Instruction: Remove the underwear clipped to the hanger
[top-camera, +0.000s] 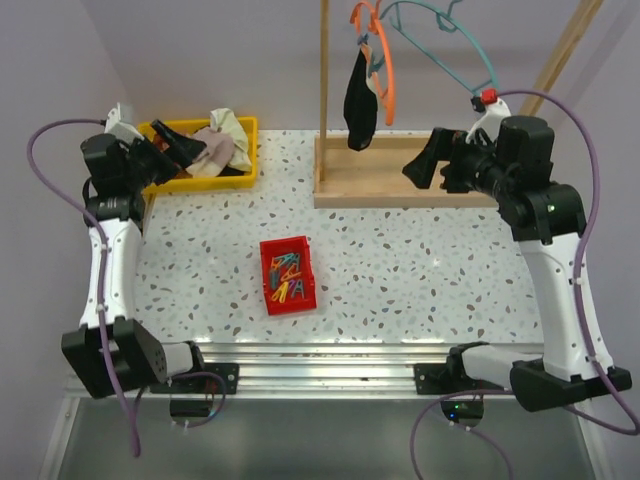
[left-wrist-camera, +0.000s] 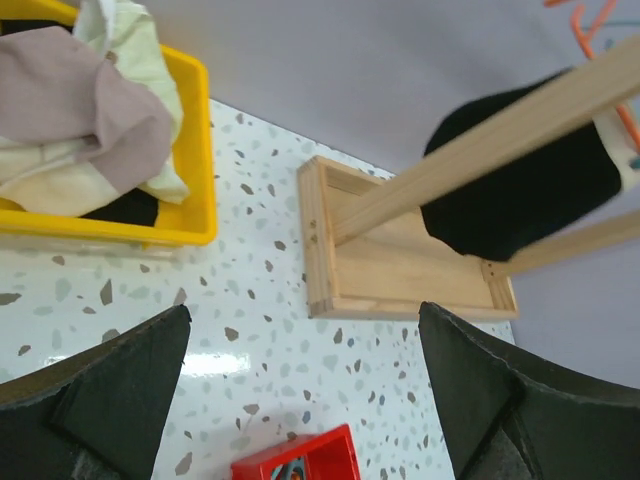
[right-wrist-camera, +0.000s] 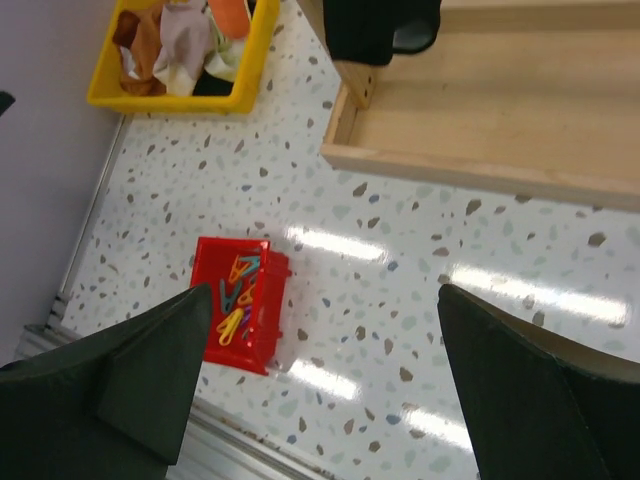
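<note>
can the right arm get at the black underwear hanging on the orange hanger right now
Probably yes. The right gripper is open and close to the black fabric underwear hanging from the orange plastic hanger, with nothing between them. The wooden upright post stands on the garment's other side.

On the counter (top-camera: 420, 270), the clip box (top-camera: 288, 274) sits centre; clothes bin (top-camera: 200, 183) at ten o'clock; rack base (top-camera: 400, 180) at one o'clock, underwear (top-camera: 360, 100) hanging above it.
</note>
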